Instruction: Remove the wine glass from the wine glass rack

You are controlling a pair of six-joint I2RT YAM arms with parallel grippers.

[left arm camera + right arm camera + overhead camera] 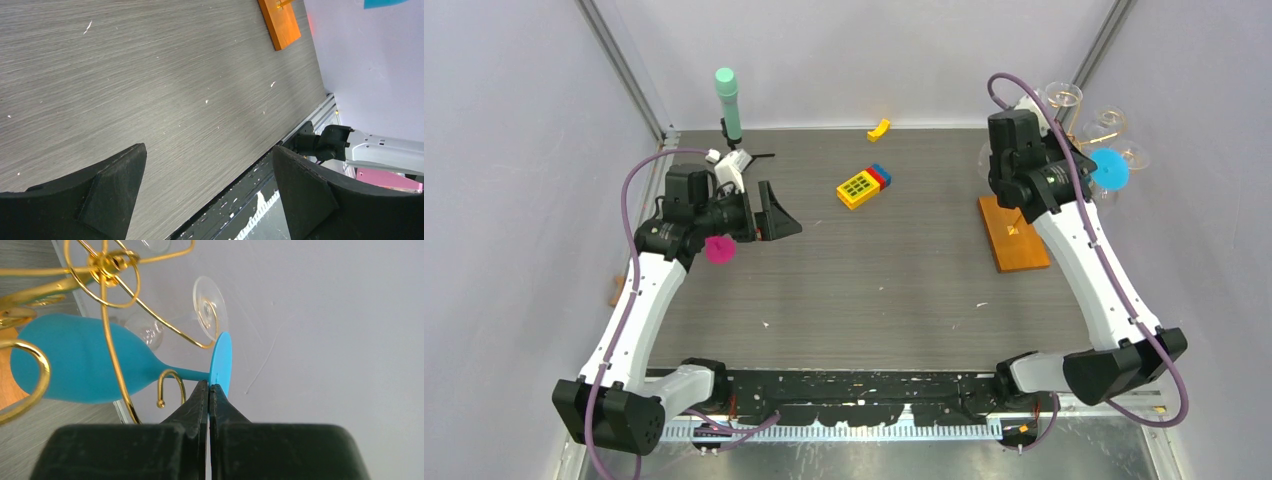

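**Right end effector pressed together at the blue glass's stem, glass on the rack**

The blue wine glass (85, 365) hangs upside down among the curled gold arms of the wine glass rack (105, 262), at the upper right of the overhead view, near the wall. The bowl lies at the left of the right wrist view, and its round foot stands edge-on at the centre.

The right end effector (208, 387) has its fingers pressed together. Their tips meet the stem just beside the foot, but I cannot tell whether the stem is nipped between them.

Clear glasses (210, 307) hang behind on the same rack.

The left end effector (209, 147) is spread wide above bare counter (150, 75), at the left of the overhead view and well apart from the rack.
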